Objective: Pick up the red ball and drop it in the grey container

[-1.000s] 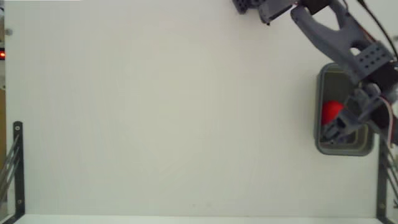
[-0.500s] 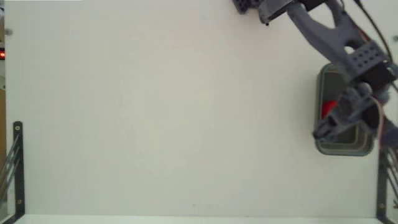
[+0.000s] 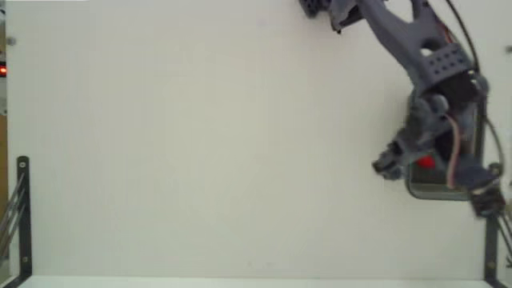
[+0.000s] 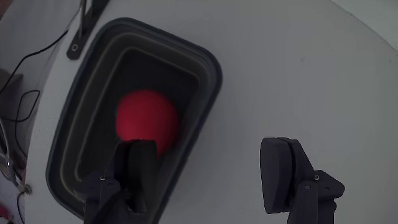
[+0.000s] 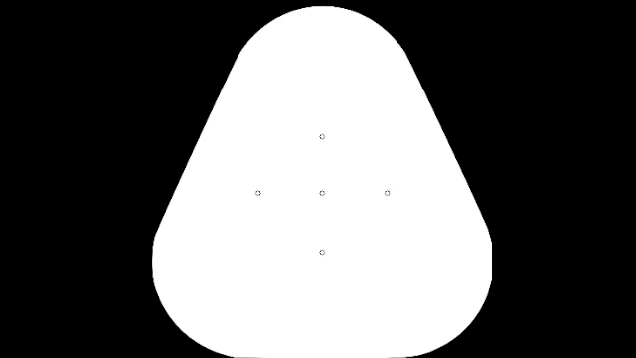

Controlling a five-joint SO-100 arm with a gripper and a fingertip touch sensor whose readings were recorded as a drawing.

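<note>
The red ball (image 4: pixel 147 121) lies loose inside the grey container (image 4: pixel 205 68), on its floor. In the fixed view only a sliver of the red ball (image 3: pixel 425 162) shows under the arm, inside the grey container (image 3: pixel 432 190) at the right side of the table. My gripper (image 4: pixel 211 165) hangs above, open and holding nothing: one finger is over the tub's near end, the other over the bare table beside the rim. From the fixed view, the gripper (image 3: pixel 394 164) sticks out past the tub's left edge.
White table top (image 3: pixel 200 144) stretches wide to the left of the tub. Black metal brackets stand at the left edge (image 3: pixel 22 216) and right edge (image 3: pixel 490 240). Cables (image 4: pixel 25 93) lie beyond the tub in the wrist view.
The arm has swung left across the tub. The gripper, which was over the ball inside the tub, now reaches past its left rim. The ball stays in the tub.
</note>
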